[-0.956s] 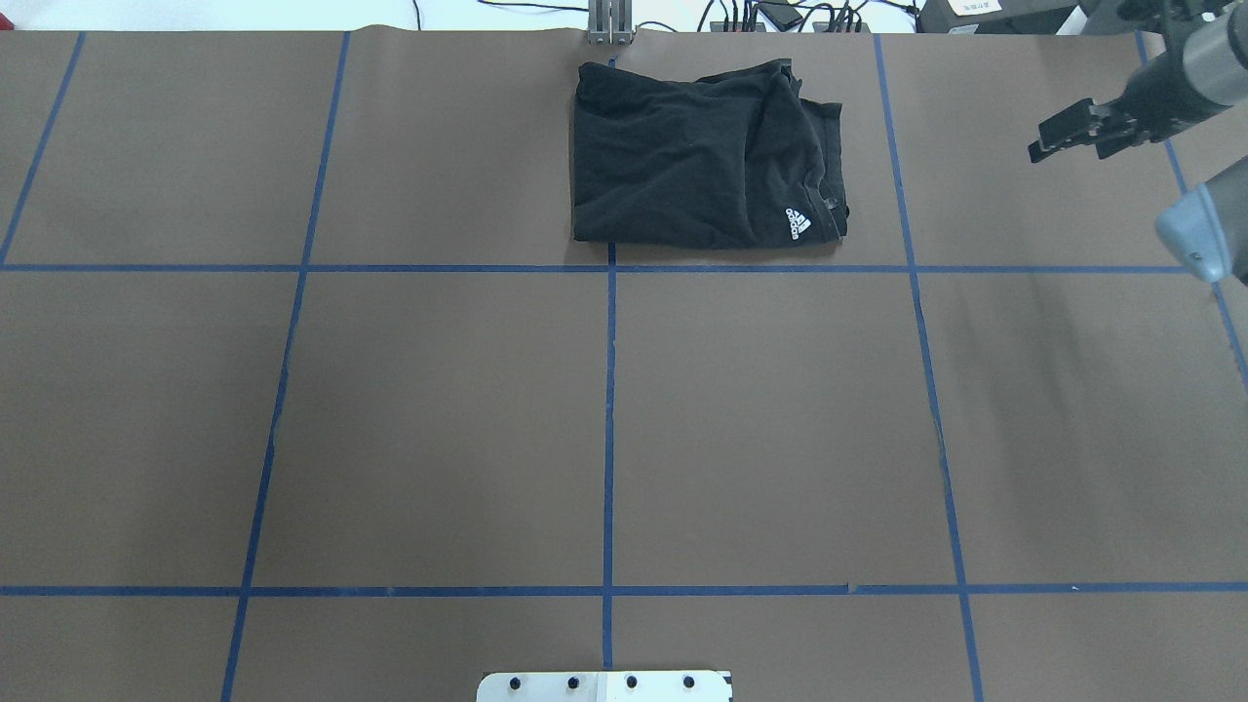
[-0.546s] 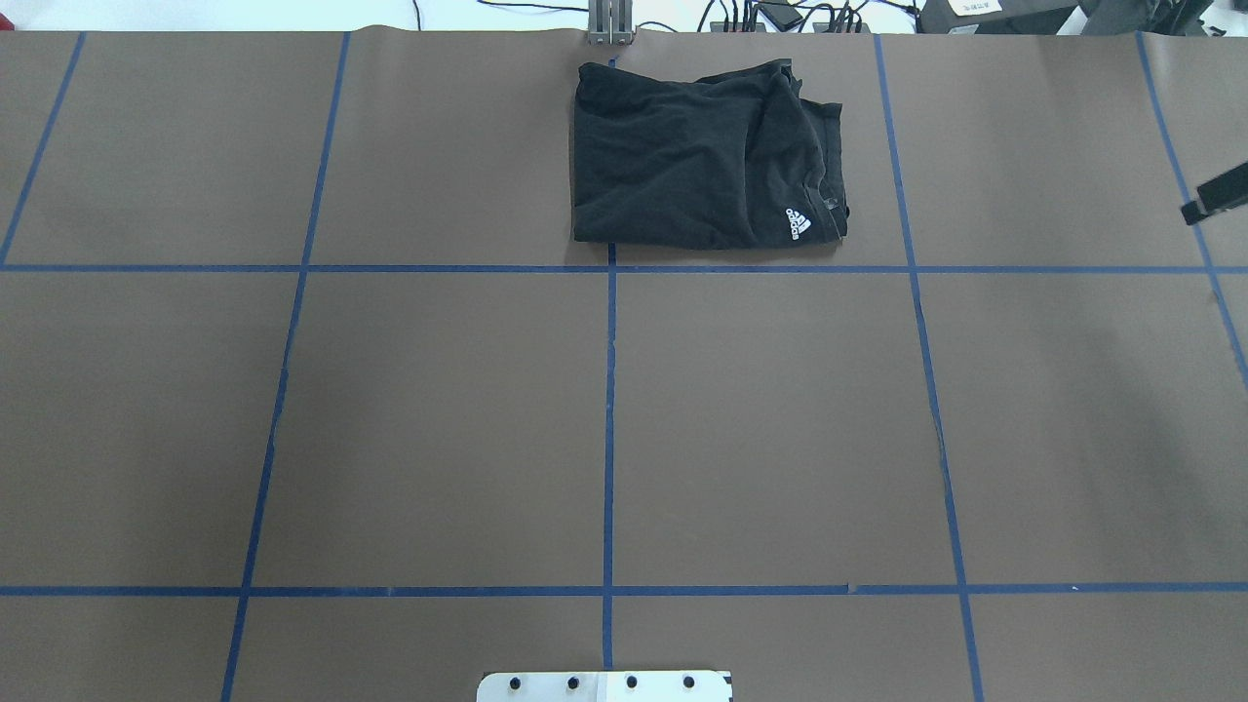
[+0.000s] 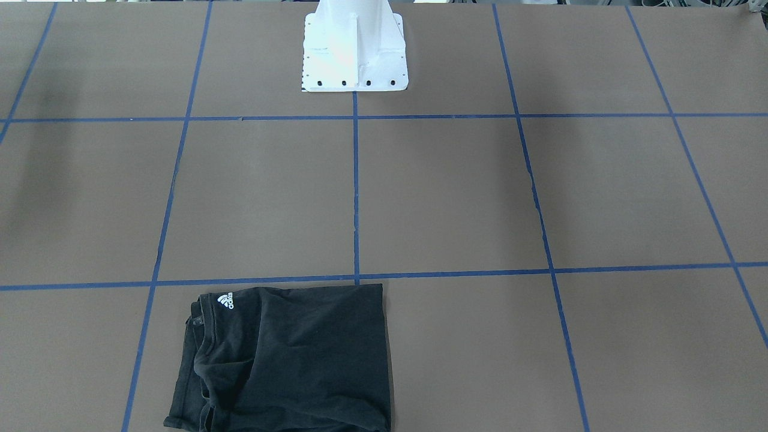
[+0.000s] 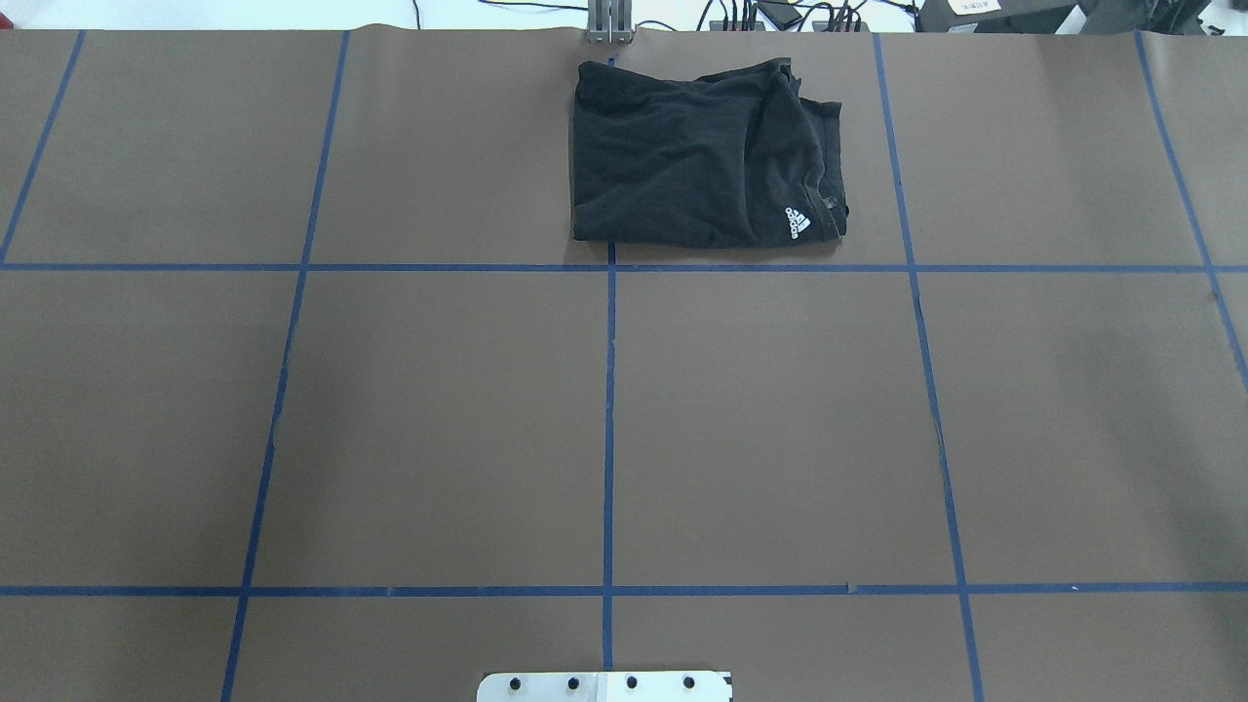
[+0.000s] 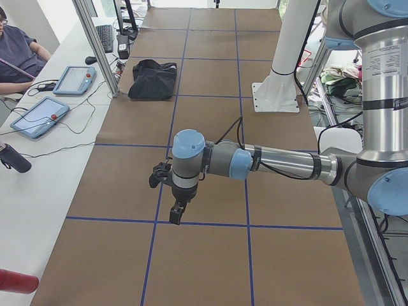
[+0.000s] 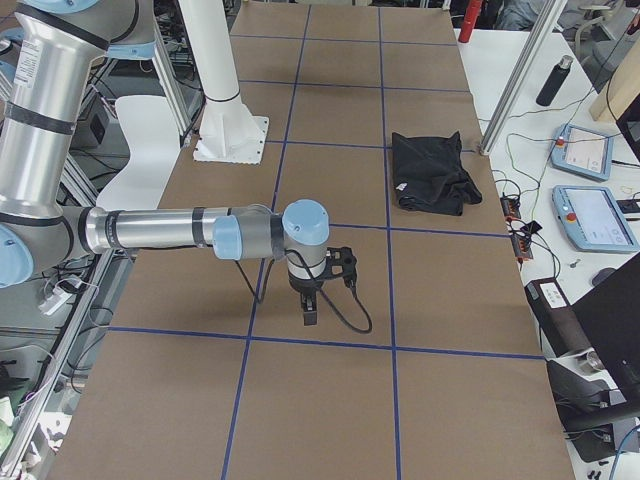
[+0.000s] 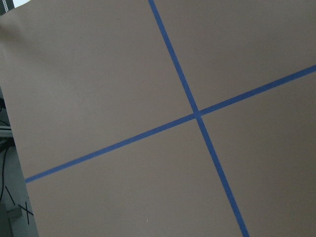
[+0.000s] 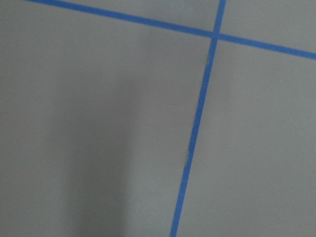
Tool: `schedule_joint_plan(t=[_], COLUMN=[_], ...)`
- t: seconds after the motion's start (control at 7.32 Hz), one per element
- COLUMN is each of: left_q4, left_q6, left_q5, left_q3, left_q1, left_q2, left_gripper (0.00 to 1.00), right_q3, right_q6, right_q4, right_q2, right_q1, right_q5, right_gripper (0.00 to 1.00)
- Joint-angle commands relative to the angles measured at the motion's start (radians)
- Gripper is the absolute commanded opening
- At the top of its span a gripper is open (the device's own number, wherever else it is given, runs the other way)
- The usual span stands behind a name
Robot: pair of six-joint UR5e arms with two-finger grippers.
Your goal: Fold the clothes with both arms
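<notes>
T-shirt (image 4: 682, 156) lies folded at table (image 4: 439, 409) far edge

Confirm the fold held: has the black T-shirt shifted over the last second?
No. The T-shirt lies where it was, its near edge just beyond the blue tape line in the overhead view.

T-shirt (image 4: 697, 156) | black, folded into rough rectangle, flat, white logo (image 4: 798, 222) up by collar | on table (image 4: 390, 409), far middle edge | left arm (image 5: 287, 164), right arm (image 6: 150, 229): forearms level, wrists down, over opposite ends, well apart from shirt
</notes>
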Motion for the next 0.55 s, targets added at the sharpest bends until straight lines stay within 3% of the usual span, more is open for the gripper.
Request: schedule_joint_plan(t=[0.0,0.41], left_q4=[0.003,0.008], left_q6=[0.000,-0.009], left_q5=[-0.120,-0.119], left_q3=[-0.075,-0.046], left_q1=[-0.012,-0.005], left_q2=[0.116,0.092], left_gripper=[1.00,1.00], right_q3=[-0.010,-0.017], right_q6=[-0.007,-0.009], right_q4=[0.001,0.001], right_q2=[-0.032,-0.008], right_q1=[0.006,0.006], right_q5=[0.006,0.019], right_gripper=[1.00,1.00])
